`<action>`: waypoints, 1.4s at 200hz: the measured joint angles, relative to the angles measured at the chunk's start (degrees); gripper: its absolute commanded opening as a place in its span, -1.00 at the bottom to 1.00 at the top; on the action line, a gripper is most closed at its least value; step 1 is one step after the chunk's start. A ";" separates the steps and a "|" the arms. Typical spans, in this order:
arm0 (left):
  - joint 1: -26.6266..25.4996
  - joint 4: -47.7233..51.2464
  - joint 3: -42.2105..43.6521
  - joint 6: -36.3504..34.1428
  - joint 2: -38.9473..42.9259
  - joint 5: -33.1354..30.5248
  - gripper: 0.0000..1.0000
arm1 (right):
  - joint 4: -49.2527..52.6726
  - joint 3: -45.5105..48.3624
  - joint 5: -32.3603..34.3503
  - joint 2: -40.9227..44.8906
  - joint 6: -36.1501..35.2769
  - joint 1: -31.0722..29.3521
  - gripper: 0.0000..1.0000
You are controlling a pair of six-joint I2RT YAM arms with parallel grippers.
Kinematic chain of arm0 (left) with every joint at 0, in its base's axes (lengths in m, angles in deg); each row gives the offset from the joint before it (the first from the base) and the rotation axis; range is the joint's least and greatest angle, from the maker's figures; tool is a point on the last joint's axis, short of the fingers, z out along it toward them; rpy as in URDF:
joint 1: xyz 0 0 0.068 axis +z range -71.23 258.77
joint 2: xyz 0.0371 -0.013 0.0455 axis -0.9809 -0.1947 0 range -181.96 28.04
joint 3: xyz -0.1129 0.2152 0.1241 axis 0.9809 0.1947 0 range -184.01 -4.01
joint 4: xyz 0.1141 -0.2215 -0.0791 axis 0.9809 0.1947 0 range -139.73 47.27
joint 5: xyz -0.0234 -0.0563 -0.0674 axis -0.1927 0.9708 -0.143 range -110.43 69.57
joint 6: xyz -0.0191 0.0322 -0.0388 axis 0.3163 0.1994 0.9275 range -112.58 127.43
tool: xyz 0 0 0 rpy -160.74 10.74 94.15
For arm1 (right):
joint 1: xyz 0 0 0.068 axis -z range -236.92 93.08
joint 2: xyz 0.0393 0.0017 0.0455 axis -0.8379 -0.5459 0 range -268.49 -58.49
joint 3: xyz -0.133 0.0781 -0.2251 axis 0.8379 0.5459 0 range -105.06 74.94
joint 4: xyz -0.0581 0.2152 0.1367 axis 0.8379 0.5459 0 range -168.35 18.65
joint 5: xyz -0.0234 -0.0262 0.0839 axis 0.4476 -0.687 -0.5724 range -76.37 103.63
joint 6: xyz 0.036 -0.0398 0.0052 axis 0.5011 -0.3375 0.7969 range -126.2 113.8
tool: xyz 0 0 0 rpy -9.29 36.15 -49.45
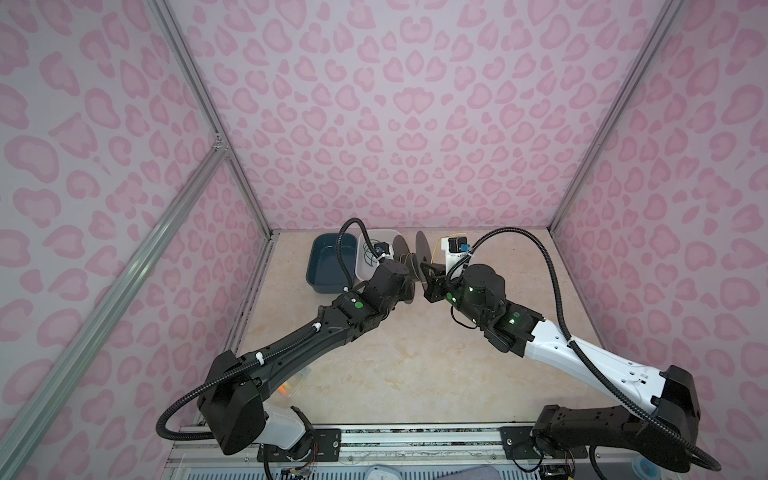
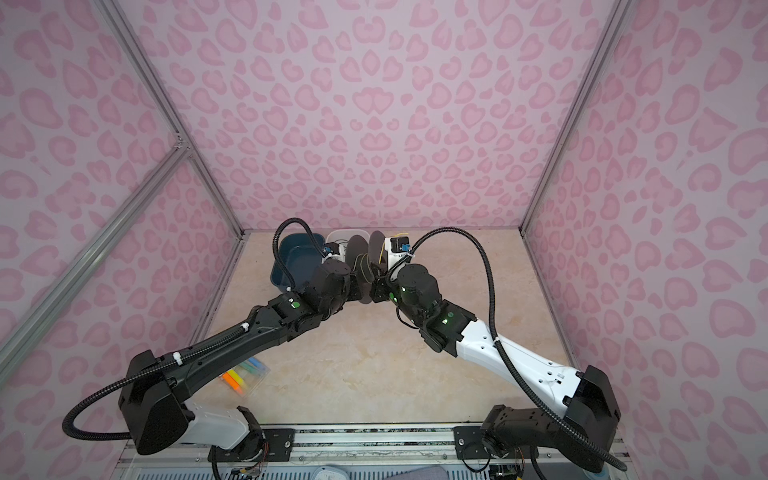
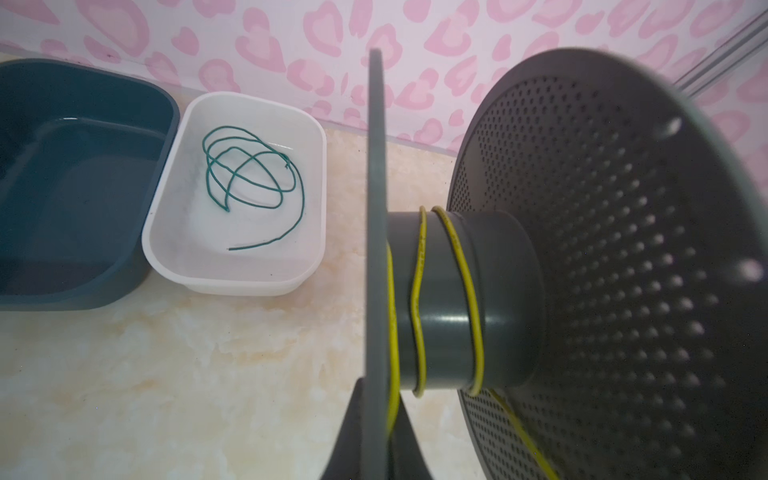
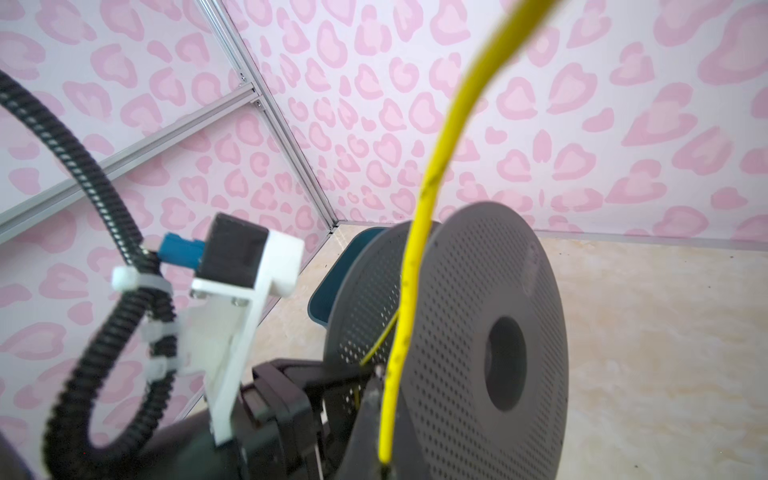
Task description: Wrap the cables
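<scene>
A grey spool (image 3: 503, 299) with two perforated flanges is held up in the air over the back of the table (image 1: 415, 353). The yellow cable (image 3: 419, 291) runs in loose turns round its hub. My left gripper (image 3: 376, 449) is shut on the thin edge of one flange. My right gripper (image 4: 384, 461) is shut on the free stretch of the yellow cable (image 4: 432, 174), which rises past the other flange (image 4: 478, 332). In a top view both grippers meet at the spool (image 1: 423, 245). The green cable (image 3: 249, 174) lies in loose loops in the white tub (image 3: 232, 286).
A dark blue tub (image 3: 83, 187) stands beside the white tub (image 1: 368, 266) at the back left. A clear box of coloured markers (image 2: 243, 376) lies under the left arm. Pink patterned walls close in the table on three sides.
</scene>
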 measured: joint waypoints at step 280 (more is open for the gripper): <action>-15.67 -4.61 9.38 -8.55 0.28 -14.43 -0.93 | 16.04 -20.79 -37.64 -15.82 4.22 27.47 -1.00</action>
